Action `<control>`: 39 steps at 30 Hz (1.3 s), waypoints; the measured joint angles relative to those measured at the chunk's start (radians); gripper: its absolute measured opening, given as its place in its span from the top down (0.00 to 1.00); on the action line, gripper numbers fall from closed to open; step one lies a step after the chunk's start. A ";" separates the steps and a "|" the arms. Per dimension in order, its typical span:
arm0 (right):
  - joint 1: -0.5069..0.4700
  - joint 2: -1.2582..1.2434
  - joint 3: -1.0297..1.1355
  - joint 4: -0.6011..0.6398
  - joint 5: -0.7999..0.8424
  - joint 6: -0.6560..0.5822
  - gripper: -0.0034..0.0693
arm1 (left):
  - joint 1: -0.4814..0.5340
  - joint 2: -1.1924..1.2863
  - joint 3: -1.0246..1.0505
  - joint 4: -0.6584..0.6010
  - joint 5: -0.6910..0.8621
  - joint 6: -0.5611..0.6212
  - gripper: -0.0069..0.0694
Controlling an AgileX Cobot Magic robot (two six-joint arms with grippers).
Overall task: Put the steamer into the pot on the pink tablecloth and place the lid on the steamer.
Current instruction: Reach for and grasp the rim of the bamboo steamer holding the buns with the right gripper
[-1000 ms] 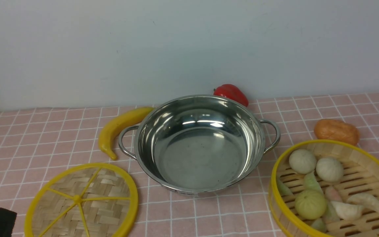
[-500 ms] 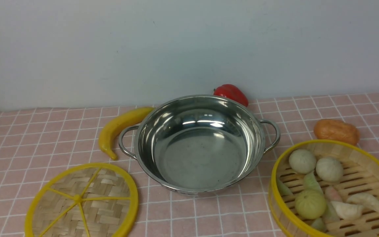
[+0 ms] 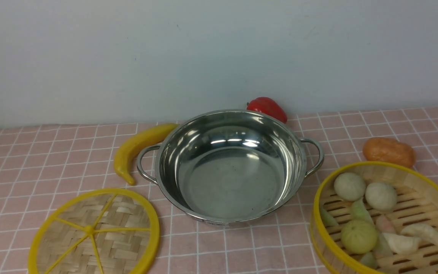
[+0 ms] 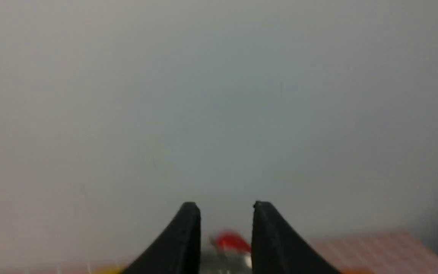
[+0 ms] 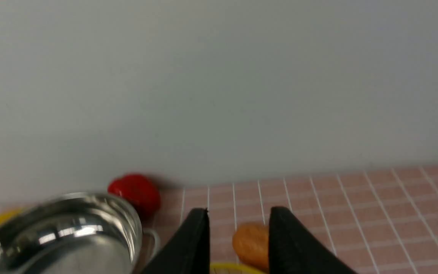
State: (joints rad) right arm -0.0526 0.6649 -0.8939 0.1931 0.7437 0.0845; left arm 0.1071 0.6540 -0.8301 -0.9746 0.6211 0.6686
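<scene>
My left arm has dropped out of the front view. Left jaws part open, empty; right jaws the same. Steamer (image 3: 413, 215) waits right of the empty pot (image 3: 230, 182) on the pink tablecloth (image 3: 32, 160), lid (image 3: 93, 232) front-left. Banana (image 3: 139, 146) hugs the pot's left handle, but the route looks clear.

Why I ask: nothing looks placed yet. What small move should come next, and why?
Probably lower the right gripper toward the rim of the steamer. The pot is empty, the steamer sits on the cloth right of it, and the right jaws stand apart, holding nothing.
</scene>
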 joint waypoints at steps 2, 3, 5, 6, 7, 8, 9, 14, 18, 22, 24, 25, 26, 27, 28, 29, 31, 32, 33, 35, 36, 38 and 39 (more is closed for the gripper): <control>0.000 0.035 -0.002 -0.010 0.029 0.000 0.62 | 0.000 0.051 0.000 0.048 0.060 -0.046 0.66; 0.000 0.062 -0.004 -0.020 0.063 0.000 0.62 | 0.000 0.110 0.000 0.115 0.112 -0.094 0.66; 0.000 0.113 -0.005 -0.037 0.123 0.000 0.62 | 0.000 0.196 0.000 0.232 0.193 -0.200 0.66; 0.000 0.133 -0.005 -0.043 0.143 0.003 0.62 | 0.000 0.231 0.000 0.305 0.219 -0.247 0.66; 0.000 0.173 -0.005 -0.060 0.202 0.005 0.62 | 0.000 0.305 0.000 0.424 0.266 -0.343 0.66; 0.000 0.183 -0.005 -0.067 0.214 0.006 0.62 | 0.000 0.312 0.000 0.453 0.271 -0.366 0.66; 0.000 0.212 -0.005 -0.078 0.245 0.008 0.62 | 0.000 0.354 0.000 0.527 0.294 -0.432 0.66; 0.000 0.314 -0.005 -0.146 0.313 0.014 0.62 | 0.000 0.466 0.000 0.832 0.335 -0.625 0.66; 0.000 0.410 -0.005 -0.193 0.319 0.048 0.62 | 0.000 0.494 0.000 1.016 0.332 -0.735 0.66; 0.000 0.509 -0.005 -0.206 0.269 0.058 0.62 | 0.000 0.494 0.000 1.097 0.307 -0.766 0.65; 0.000 0.549 -0.006 -0.207 0.245 0.059 0.62 | 0.000 0.494 0.000 1.099 0.299 -0.770 0.65; 0.000 0.573 -0.006 -0.211 0.229 0.060 0.62 | 0.000 0.494 0.000 1.098 0.296 -0.771 0.64; 0.000 0.632 -0.006 -0.222 0.194 0.060 0.62 | 0.000 0.494 0.000 1.088 0.294 -0.771 0.64; 0.000 0.638 -0.006 -0.222 0.190 0.060 0.62 | 0.000 0.494 0.000 1.086 0.294 -0.771 0.64; 0.000 0.684 -0.006 -0.226 0.165 0.060 0.62 | 0.000 0.494 0.000 1.076 0.294 -0.771 0.64; 0.000 0.706 -0.006 -0.228 0.156 0.060 0.62 | 0.000 0.494 0.000 1.072 0.294 -0.771 0.63; 0.000 0.739 -0.006 -0.230 0.141 0.060 0.62 | 0.000 0.494 0.000 1.067 0.294 -0.771 0.63; 0.000 0.778 -0.006 -0.238 0.125 0.060 0.62 | 0.000 0.494 0.000 1.060 0.294 -0.771 0.63; 0.000 0.804 -0.006 -0.243 0.114 0.060 0.62 | 0.000 0.494 0.000 1.060 0.294 -0.771 0.63; 0.000 0.834 -0.006 -0.245 0.097 0.060 0.62 | 0.000 0.494 0.000 1.060 0.294 -0.771 0.63; 0.000 0.867 -0.006 -0.245 0.076 0.060 0.62 | 0.000 0.494 0.000 1.059 0.294 -0.771 0.62; 0.000 0.917 -0.006 -0.245 0.041 0.060 0.62 | 0.000 0.494 0.000 1.059 0.294 -0.771 0.62; 0.000 0.936 -0.006 -0.245 0.032 0.060 0.62 | 0.000 0.494 0.000 1.059 0.294 -0.771 0.62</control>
State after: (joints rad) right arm -0.0526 1.6014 -0.9003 -0.0516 0.7754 0.1442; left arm 0.1071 1.1481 -0.8301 0.0849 0.9150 -0.1027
